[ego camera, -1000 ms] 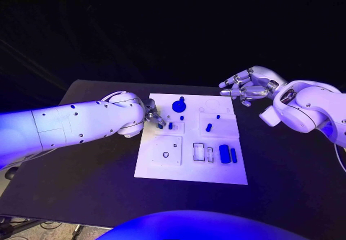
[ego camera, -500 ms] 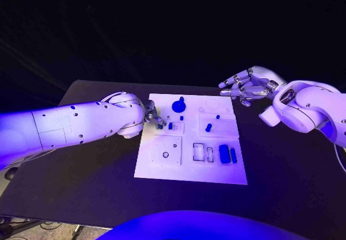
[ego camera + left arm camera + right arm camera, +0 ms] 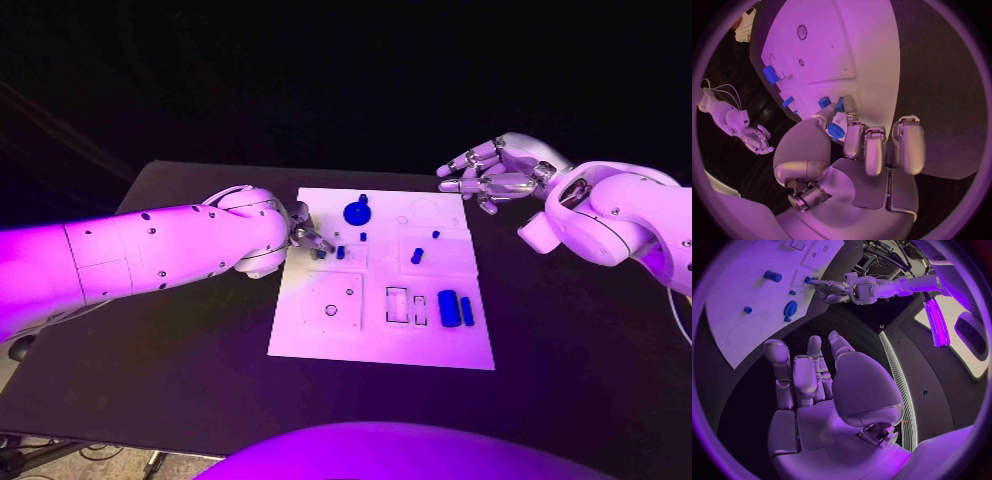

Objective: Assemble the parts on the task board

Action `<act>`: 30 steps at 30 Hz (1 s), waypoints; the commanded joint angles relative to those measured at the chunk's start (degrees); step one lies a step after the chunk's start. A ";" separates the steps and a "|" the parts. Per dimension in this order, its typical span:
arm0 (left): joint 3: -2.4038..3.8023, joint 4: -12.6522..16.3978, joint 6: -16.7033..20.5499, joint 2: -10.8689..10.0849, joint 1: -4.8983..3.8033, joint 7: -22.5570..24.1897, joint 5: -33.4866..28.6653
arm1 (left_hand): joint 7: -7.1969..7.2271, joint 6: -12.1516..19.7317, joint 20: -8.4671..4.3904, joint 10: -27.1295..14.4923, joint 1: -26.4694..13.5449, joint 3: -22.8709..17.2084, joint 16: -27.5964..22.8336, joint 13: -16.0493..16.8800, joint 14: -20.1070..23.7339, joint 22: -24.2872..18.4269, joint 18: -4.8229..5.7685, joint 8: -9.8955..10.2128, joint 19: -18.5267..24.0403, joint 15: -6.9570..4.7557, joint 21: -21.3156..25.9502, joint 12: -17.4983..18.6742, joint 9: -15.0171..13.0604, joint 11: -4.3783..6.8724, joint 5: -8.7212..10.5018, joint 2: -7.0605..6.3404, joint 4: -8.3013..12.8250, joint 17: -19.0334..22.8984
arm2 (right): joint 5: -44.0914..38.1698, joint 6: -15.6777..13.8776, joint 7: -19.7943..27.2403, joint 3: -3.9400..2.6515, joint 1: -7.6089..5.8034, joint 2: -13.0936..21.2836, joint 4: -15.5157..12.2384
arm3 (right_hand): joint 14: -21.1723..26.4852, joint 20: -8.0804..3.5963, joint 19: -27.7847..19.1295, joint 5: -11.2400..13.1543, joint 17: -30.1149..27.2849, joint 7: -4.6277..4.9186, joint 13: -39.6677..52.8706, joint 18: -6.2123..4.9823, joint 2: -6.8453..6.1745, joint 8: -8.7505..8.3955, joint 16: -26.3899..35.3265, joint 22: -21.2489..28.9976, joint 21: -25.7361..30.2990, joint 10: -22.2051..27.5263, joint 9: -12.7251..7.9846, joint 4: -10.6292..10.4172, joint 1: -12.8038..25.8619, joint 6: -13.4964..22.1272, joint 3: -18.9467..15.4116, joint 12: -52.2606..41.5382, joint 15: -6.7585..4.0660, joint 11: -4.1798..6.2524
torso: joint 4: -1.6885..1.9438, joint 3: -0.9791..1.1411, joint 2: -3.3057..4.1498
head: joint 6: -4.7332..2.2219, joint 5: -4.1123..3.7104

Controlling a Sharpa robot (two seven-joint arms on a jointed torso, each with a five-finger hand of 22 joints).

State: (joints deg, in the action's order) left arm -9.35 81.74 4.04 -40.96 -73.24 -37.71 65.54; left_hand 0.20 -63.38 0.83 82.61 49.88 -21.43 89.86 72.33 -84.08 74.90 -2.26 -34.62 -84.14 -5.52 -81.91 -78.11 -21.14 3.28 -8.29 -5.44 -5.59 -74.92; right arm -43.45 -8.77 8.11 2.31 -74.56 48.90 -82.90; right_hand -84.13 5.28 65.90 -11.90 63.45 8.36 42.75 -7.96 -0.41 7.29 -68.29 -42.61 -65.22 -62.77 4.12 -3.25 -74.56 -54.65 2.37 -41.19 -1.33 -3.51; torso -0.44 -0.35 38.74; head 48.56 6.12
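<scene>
A small blue part (image 3: 319,252) is pinched by the left hand (image 3: 306,236) over the task board (image 3: 368,340); the right hand (image 3: 488,170) is held empty, fingers apart.

dim room, glare on the arms, wrist views bent at edges.
</scene>
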 commanded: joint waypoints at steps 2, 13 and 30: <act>-0.11 0.17 0.77 -0.06 0.18 -0.30 0.60 | -0.11 -0.34 -0.33 0.50 0.59 0.64 0.14 0.22 -5.92 12.42 0.70 -0.39 -4.10 -0.38 -0.44 -0.48 0.28 0.20 0.07 0.90 -0.06 -15.08 | -0.12 1.26 0.98 0.00 0.04 -0.05 -0.04 | 0.12 -0.01 -0.45 -0.36 -0.50 0.17 -0.09 -0.77 0.10 0.38 0.50 0.82 0.56 0.43 -0.08 -0.05 0.56 0.26 -0.38 0.33 0.43 0.01 | -0.03 0.00 -0.01 | 0.00 -0.02; 0.41 1.05 1.39 -0.66 0.19 0.13 0.81 | -0.05 -0.35 -0.35 0.60 1.85 1.08 0.14 0.38 -5.92 12.47 0.71 -0.59 -4.13 -0.42 -0.50 -0.59 0.61 0.25 0.02 1.20 0.23 -15.08 | -0.06 1.35 1.02 0.00 0.09 -0.13 0.10 | 0.23 0.00 -0.73 -0.51 -0.79 0.17 -0.15 -0.85 0.12 0.39 0.82 1.35 0.90 0.51 -0.08 -0.08 0.52 0.30 -0.47 0.37 0.44 0.00 | 0.02 -0.01 0.00 | 0.00 -0.08; 3.06 2.08 2.44 -1.96 0.19 0.58 1.36 | -0.17 -0.27 -0.36 0.50 0.41 7.19 0.14 0.07 -5.92 12.51 0.68 -1.18 -4.14 -0.40 -0.28 -0.35 1.98 0.18 0.15 -0.01 -3.39 -15.08 | -0.06 1.33 1.05 0.00 0.28 -0.17 0.23 | 0.27 0.01 -0.83 -0.57 -0.88 0.17 -0.18 -0.89 0.14 0.40 0.92 1.53 1.03 0.54 -0.08 -0.07 0.46 0.31 -0.49 0.40 0.44 0.00 | 0.01 0.00 0.00 | 0.04 -0.12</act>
State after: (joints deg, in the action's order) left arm -6.36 83.60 6.03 -42.89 -73.04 -37.60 66.40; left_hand 0.20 -63.36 0.83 82.82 50.34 -14.44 89.86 72.43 -84.08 74.90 -2.26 -35.61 -84.14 -5.52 -82.25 -78.38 -19.20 3.48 -8.29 -4.99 -8.95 -74.91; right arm -43.37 -8.31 8.53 2.31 -74.35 48.79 -82.67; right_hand -83.92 5.24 65.46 -12.20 62.61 8.36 42.62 -7.96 -0.46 7.52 -67.50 -41.13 -64.37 -62.71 4.10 -3.40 -74.50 -54.65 2.21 -41.18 -1.12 -3.45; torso -0.42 -0.34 38.73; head 48.60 5.99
